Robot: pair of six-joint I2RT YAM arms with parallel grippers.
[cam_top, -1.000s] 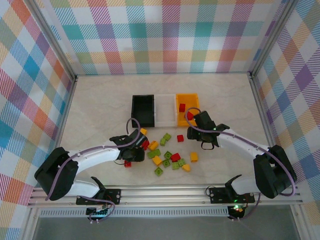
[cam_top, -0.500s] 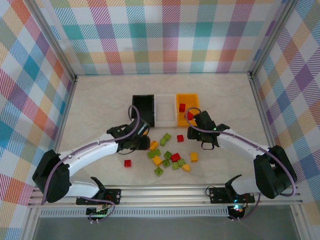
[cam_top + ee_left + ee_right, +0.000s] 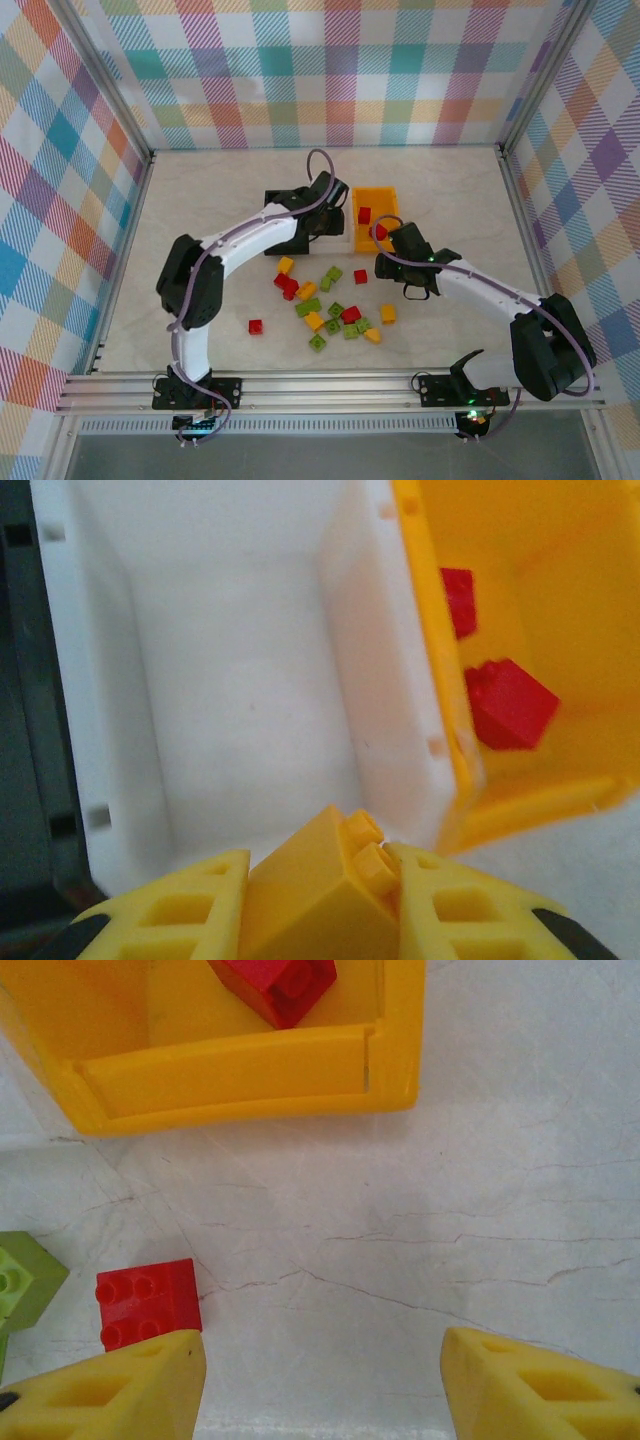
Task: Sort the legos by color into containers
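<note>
Left claw point(image 3: 318, 868) pinches a yellow brick point(image 3: 305, 905); white bin point(image 3: 240, 700) lies just ahead. Released now, the brick may clip the near rim. Right claw point(image 3: 320, 1365) is spread.

Two slim robot arms wore glossy white shells, linked by rounded black joint housings. Behind the left gripper point(image 3: 318, 905), a thin lilac cable point(image 3: 312, 160) arched free, then followed the left arm point(image 3: 250, 228) back to a black base bracket point(image 3: 195, 385). The right arm point(image 3: 480, 292) matched it. On the right gripper point(image 3: 320, 1385) too, the fingers point(image 3: 110, 1390) were blocky bright yellow plastic with rectangular cut-out slots and small black patches at the outer edges.
</note>
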